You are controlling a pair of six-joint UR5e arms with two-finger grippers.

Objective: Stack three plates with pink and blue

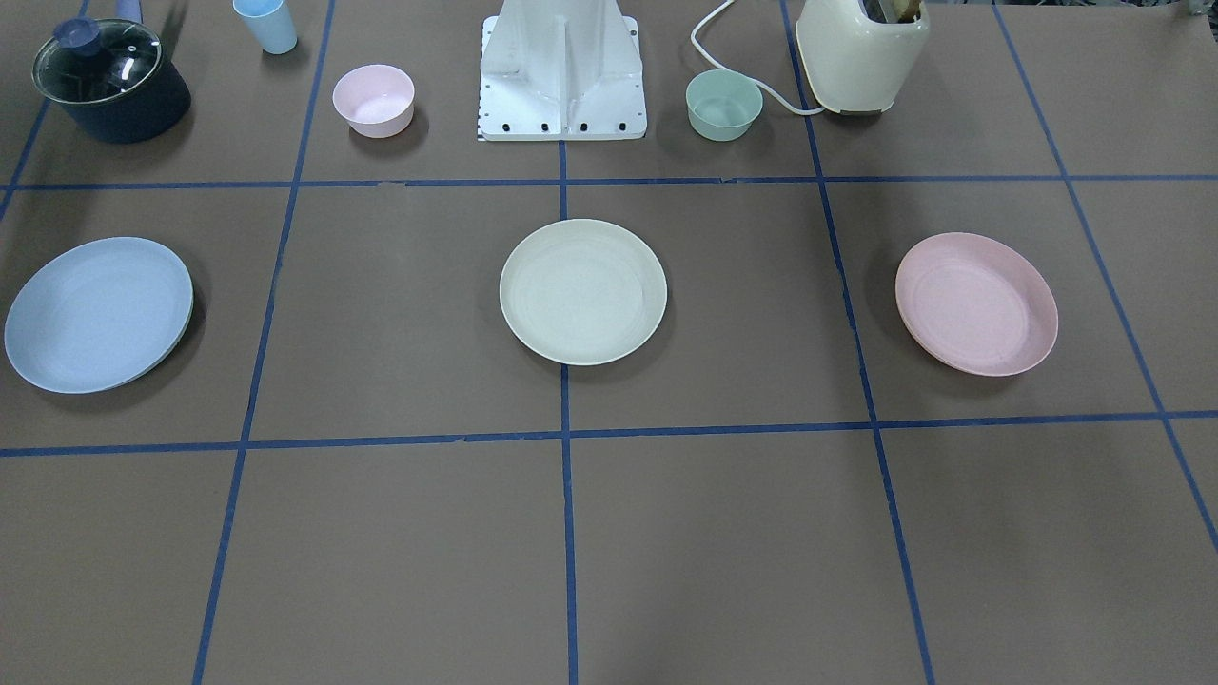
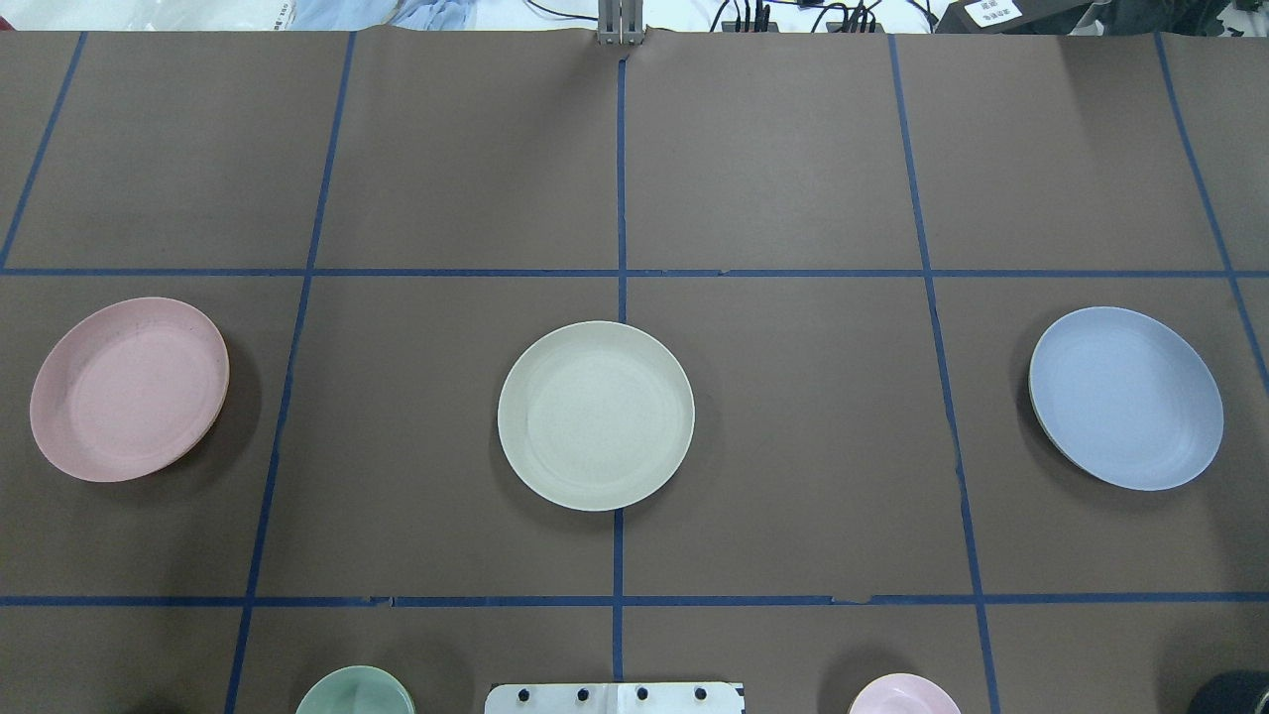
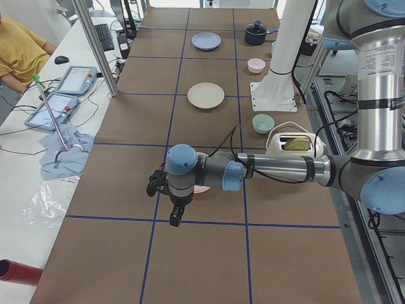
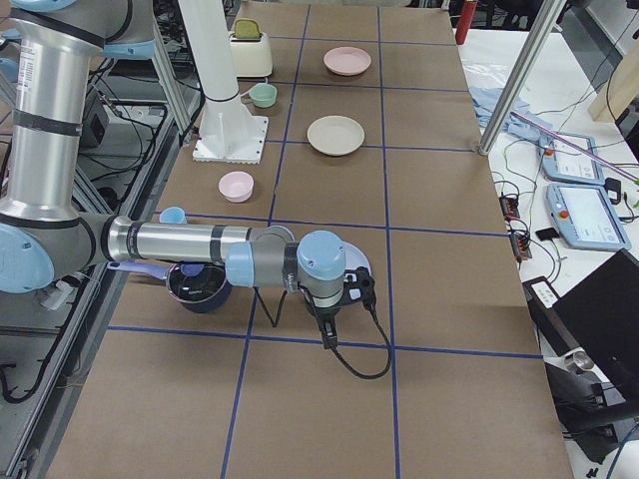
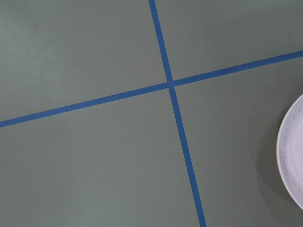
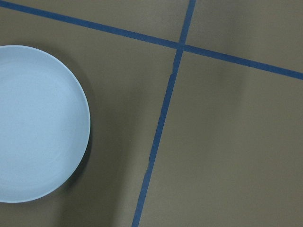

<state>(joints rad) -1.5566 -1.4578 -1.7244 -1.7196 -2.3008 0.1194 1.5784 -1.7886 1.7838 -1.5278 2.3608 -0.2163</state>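
Three plates lie apart in a row on the brown table. The cream-white plate (image 1: 582, 291) (image 2: 595, 415) is in the middle. The pale pink plate (image 1: 976, 303) (image 2: 129, 389) is on my left side, and its edge shows in the left wrist view (image 5: 293, 161). The light blue plate (image 1: 98, 314) (image 2: 1125, 397) is on my right side and also shows in the right wrist view (image 6: 38, 123). My left gripper (image 3: 174, 217) hangs over bare table beside the pink plate. My right gripper (image 4: 327, 337) hangs over bare table beside the blue plate. I cannot tell whether either is open or shut.
Along the robot's side stand a lidded dark pot (image 1: 112, 81), a small blue cup (image 1: 266, 24), a small pink bowl (image 1: 373, 99), the white robot base (image 1: 563, 71), a green bowl (image 1: 724, 104) and a cream toaster (image 1: 861, 52) with its cord.
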